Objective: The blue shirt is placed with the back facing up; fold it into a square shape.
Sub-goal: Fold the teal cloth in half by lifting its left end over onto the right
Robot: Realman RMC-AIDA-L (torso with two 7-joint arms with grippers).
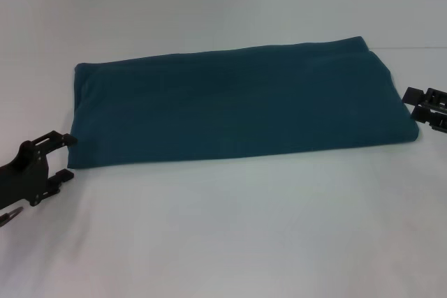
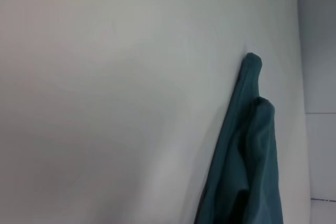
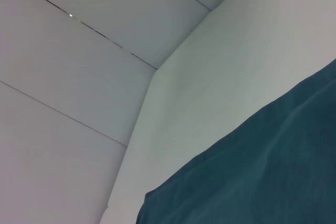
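Lying soft and limp, the blue shirt (image 1: 237, 106) is best pinched at its ends; left gripper (image 1: 64, 155) at eight o'clock and right gripper (image 1: 418, 106) at three are held released.

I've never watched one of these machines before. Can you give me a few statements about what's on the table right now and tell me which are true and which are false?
1. The blue shirt is folded into a long rectangle. True.
2. White lettering shows on the shirt's upper face. False: only plain fabric is visible.
3. The left gripper sits by the shirt's near left corner with its fingers apart. True.
4. The right gripper is lifting the shirt off the white table. False: it is at the shirt's right edge, and the shirt lies flat.
5. The shirt hangs over the table's edge. False: it lies wholly on the table.
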